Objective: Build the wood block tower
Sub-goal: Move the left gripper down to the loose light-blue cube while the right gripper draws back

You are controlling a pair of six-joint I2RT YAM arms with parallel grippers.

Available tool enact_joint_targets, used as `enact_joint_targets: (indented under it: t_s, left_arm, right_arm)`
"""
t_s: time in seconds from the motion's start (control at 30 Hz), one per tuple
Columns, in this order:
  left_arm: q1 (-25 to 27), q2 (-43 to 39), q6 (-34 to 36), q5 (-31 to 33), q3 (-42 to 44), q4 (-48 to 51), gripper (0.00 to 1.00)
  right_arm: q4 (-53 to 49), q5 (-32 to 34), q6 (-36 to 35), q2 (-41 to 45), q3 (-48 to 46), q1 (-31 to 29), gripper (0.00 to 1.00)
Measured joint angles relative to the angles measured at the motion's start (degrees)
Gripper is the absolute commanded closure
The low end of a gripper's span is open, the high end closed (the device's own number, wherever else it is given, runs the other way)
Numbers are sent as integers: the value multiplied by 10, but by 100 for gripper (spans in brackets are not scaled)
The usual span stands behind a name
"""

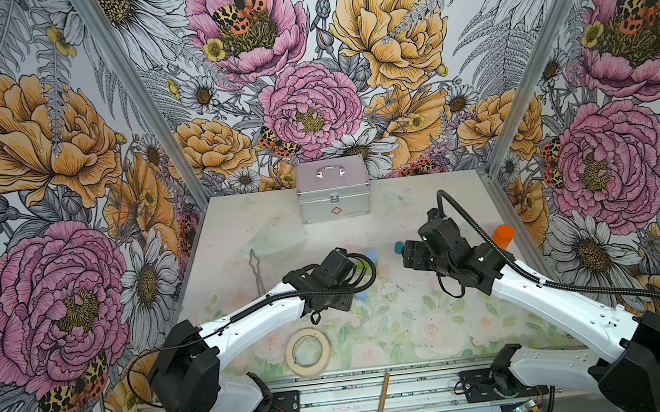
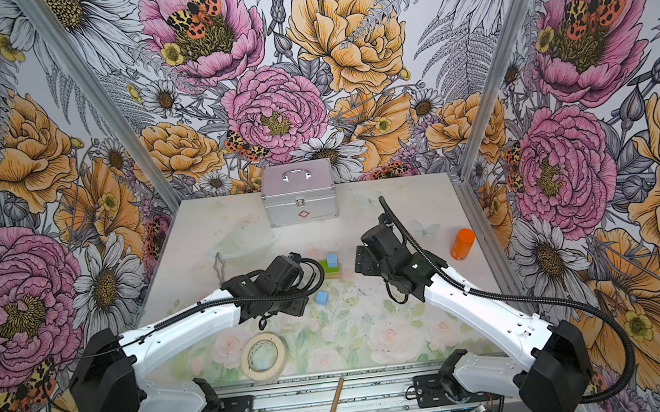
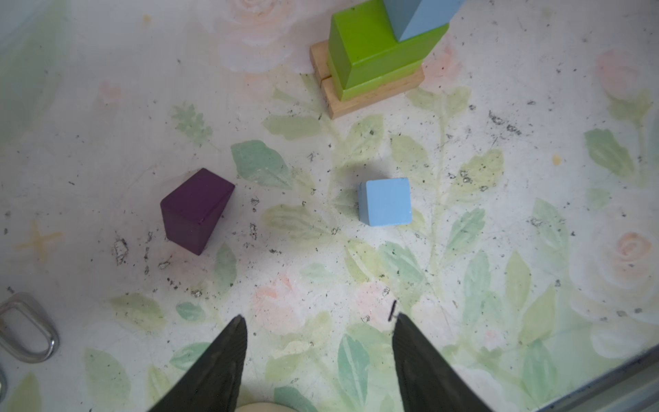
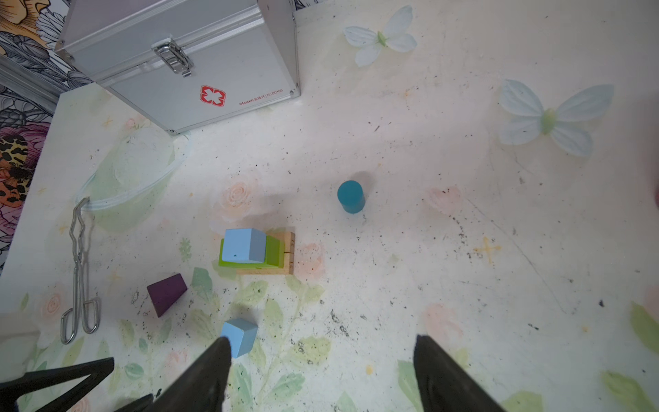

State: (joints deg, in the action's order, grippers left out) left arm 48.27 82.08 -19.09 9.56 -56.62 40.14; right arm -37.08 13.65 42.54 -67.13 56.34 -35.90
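Beyond our left fingers (image 3: 221, 367) stands the tower (image 3: 374, 60) — tan, green, blue; loose blue cube (image 3: 385, 202) and purple block (image 3: 196, 210) lie nearer.

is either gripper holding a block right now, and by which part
Nothing is held. The left gripper and the right gripper both stand open with nothing between the jaws; the loose blue cube lies clear of the left one.

I see bright, even light from above in both top views, with the walls (image 1: 36, 171) bowing at the edges. On the bench (image 3: 535, 221) the loose light-blue cube (image 3: 384, 202) casts a soft, short shadow. The left claw (image 3: 319, 316) and right claw (image 4: 321, 338) look blurred up close.
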Motion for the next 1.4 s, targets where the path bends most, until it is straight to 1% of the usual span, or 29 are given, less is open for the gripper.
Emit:
enact_joint_targets:
  t_s: [0.2, 0.33, 0.47, 0.7, 0.83, 0.97, 1.13, 1.27, 1.4]
  left_arm:
    - [4, 77, 10, -9, -59, -11, 28]
    - [7, 133, 15, -21, -86, -23, 31]
    - [10, 162, 16, -30, -92, -23, 34]
    - [16, 186, 17, -36, -105, -23, 40]
    - [16, 200, 17, -36, -110, -23, 46]
    - [16, 206, 17, -36, -110, -23, 48]
    - [16, 208, 16, -36, -110, -23, 56]
    - [16, 210, 17, -36, -112, -22, 57]
    - [16, 233, 17, -36, -120, -27, 57]
  right_arm:
    - [16, -17, -2, 6, -24, 20, 18]
    - [25, -30, -2, 22, -43, 40, 18]
    - [35, -39, -2, 34, -55, 53, 18]
    - [45, -58, -2, 37, -68, 65, 18]
    - [50, -65, -2, 37, -72, 68, 17]
    - [55, -68, -2, 37, -74, 68, 17]
    - [60, -74, -2, 37, -75, 70, 17]
    - [61, -75, -2, 37, -75, 71, 18]
    - [61, -76, -1, 37, -75, 71, 18]
